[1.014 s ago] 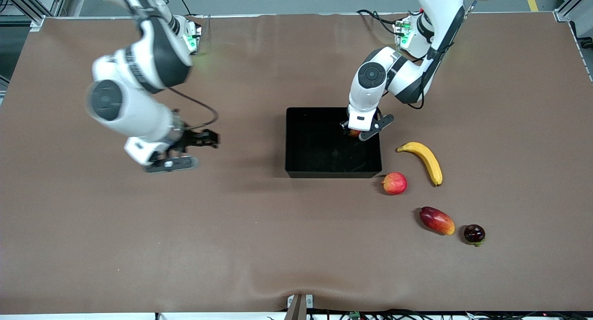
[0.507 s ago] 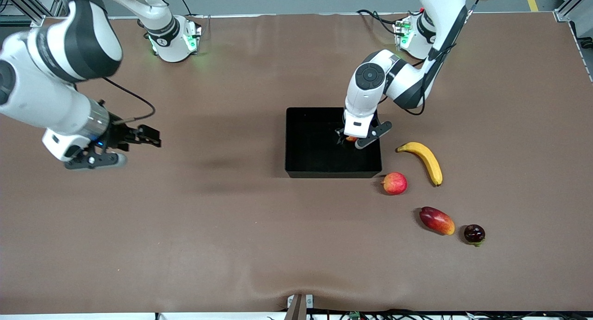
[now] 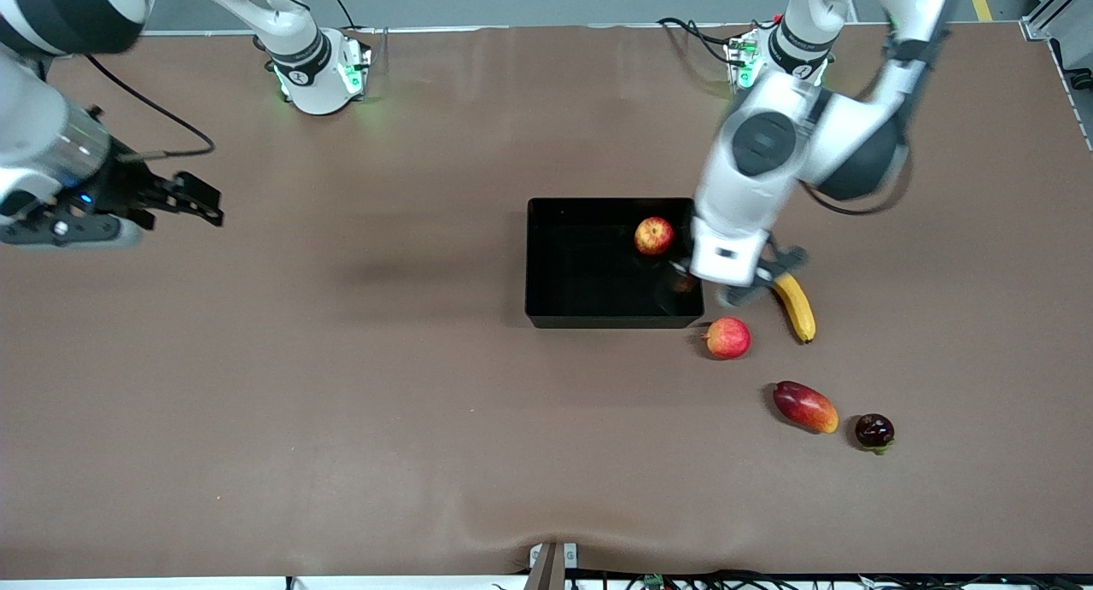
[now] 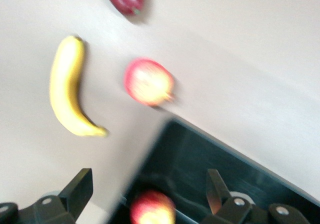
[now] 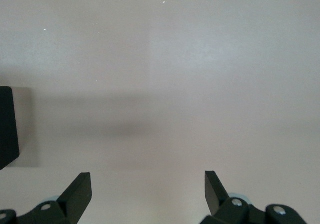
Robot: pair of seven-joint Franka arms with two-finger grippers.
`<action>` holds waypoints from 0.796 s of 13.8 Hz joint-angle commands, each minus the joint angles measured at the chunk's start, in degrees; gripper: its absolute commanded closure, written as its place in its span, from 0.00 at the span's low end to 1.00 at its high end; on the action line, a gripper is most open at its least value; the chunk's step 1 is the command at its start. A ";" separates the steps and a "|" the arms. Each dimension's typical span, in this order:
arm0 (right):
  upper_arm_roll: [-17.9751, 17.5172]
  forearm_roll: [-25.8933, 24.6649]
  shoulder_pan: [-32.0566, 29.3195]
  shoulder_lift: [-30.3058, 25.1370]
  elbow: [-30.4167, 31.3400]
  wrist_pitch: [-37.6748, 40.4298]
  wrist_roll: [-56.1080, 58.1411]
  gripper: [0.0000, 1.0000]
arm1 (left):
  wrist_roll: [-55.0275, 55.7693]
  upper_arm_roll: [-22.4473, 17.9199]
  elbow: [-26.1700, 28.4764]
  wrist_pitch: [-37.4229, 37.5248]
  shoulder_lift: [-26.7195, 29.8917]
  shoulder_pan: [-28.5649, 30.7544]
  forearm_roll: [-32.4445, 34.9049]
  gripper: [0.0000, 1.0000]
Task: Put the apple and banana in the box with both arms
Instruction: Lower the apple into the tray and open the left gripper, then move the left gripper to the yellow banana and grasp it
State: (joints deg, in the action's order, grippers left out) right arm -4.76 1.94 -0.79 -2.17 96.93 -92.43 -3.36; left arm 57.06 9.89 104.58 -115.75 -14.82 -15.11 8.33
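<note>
The apple [image 3: 654,236], red with a yellow patch, lies in the black box [image 3: 615,321], near the wall toward the left arm's end. It also shows in the left wrist view [image 4: 152,210] inside the box [image 4: 235,164]. My left gripper [image 3: 741,284] is open and empty, up over the box's edge and the banana's stem end. The yellow banana [image 3: 797,308] lies on the table beside the box, partly hidden by the gripper; the left wrist view shows it whole [image 4: 67,94]. My right gripper [image 3: 192,201] is open and empty above bare table toward the right arm's end.
A pinker apple [image 3: 727,337] lies just nearer to the camera than the box's corner. A red-and-yellow mango-like fruit [image 3: 805,406] and a dark round fruit [image 3: 874,430] lie nearer still. The right wrist view shows a box corner [image 5: 7,126].
My left gripper has let go of the apple in the box, risen and swung toward the banana. My right arm has drawn back toward its end of the table.
</note>
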 commanded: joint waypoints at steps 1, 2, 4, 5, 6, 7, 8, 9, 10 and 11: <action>-1.13 -0.53 -2.19 0.06 -4.37 3.57 0.46 0.00 | -5.28 0.66 3.34 0.09 -0.81 6.66 5.00 0.00; -1.04 -0.53 -2.46 0.06 -4.73 3.49 1.51 0.00 | -5.38 0.66 4.48 -0.43 -1.78 8.07 6.59 0.00; -1.13 -0.36 -2.81 0.23 -6.65 3.49 3.27 0.00 | -5.38 0.66 6.15 -1.66 -3.45 10.79 7.13 0.00; -1.22 -0.18 -2.81 0.41 -7.53 3.83 3.27 0.00 | -5.38 0.83 8.07 -3.76 -3.63 12.89 7.13 0.00; -1.22 0.26 -2.98 0.41 -8.41 5.32 3.27 0.00 | -5.38 0.83 10.62 -7.08 -3.63 14.22 7.13 0.00; -1.30 0.26 -2.20 1.19 -10.08 6.29 3.19 0.00 | -5.12 0.83 13.60 -11.55 -3.89 14.93 7.05 0.00; -1.30 0.26 -1.41 1.98 -11.31 6.99 3.27 0.00 | -4.33 0.83 15.89 -15.43 -4.33 15.63 7.05 0.00; -1.30 0.26 -0.53 2.43 -12.37 7.87 3.27 0.00 | -4.32 0.83 17.48 -18.16 -4.68 16.42 6.96 0.00; -1.22 -0.26 0.78 2.95 -13.33 8.49 3.27 0.00 | -4.32 0.92 18.02 -20.19 -5.56 17.21 6.79 0.00; -1.22 -0.44 2.19 3.13 -14.04 8.93 3.27 0.00 | -4.32 1.01 18.20 -21.78 -6.70 17.57 6.52 0.00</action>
State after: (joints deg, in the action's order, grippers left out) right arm -5.81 2.02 -0.79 -1.15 86.67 -85.59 -0.43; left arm 51.72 10.02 121.12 -134.17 -21.10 1.17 14.32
